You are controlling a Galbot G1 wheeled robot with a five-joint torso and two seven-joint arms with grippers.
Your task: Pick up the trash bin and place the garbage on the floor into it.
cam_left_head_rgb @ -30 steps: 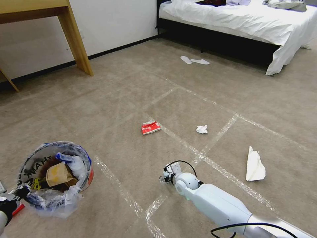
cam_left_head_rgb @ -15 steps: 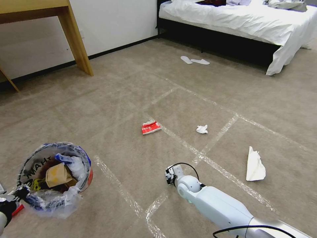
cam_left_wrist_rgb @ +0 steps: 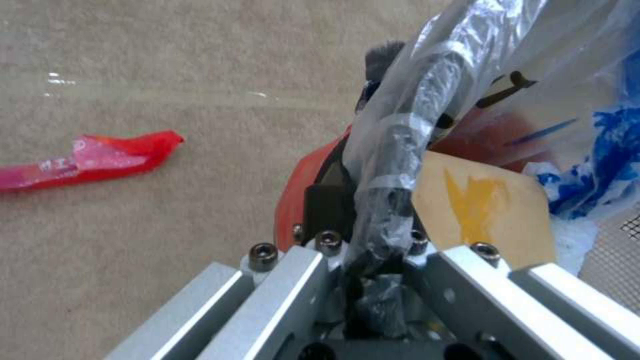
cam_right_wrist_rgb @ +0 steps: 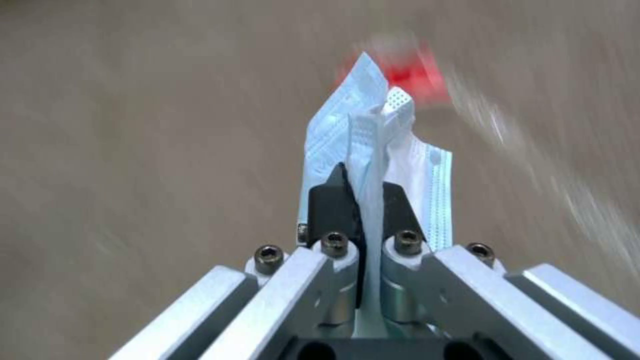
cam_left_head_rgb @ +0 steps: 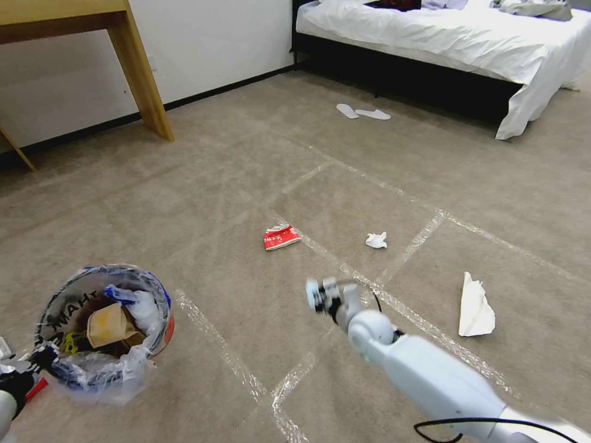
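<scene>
The red trash bin [cam_left_head_rgb: 104, 326], lined with a printed clear bag, hangs at the lower left and holds brown paper and other litter. My left gripper [cam_left_head_rgb: 37, 360] is shut on its near rim, where the bag-wrapped rim [cam_left_wrist_rgb: 393, 165] sits between the jaws of the left gripper [cam_left_wrist_rgb: 373, 200]. My right gripper [cam_left_head_rgb: 320, 294] is above the floor [cam_left_head_rgb: 246, 184] at centre, blurred. The right gripper [cam_right_wrist_rgb: 363, 200] is shut on a pale blue face mask [cam_right_wrist_rgb: 373, 145]. Garbage lies ahead: a red wrapper [cam_left_head_rgb: 281, 237], a small white wad [cam_left_head_rgb: 376, 240] and a white tissue [cam_left_head_rgb: 475, 307].
Another red wrapper [cam_left_wrist_rgb: 87, 160] lies on the carpet beside the bin. A wooden desk leg [cam_left_head_rgb: 144, 80] stands at the far left. A bed [cam_left_head_rgb: 443, 43] with two white slippers [cam_left_head_rgb: 363, 113] before it is at the back right. Shiny tape lines [cam_left_head_rgb: 369, 283] cross the carpet.
My right gripper has risen off the carpet and swung forward with the mask in it. The bin and the left gripper have stayed put.
</scene>
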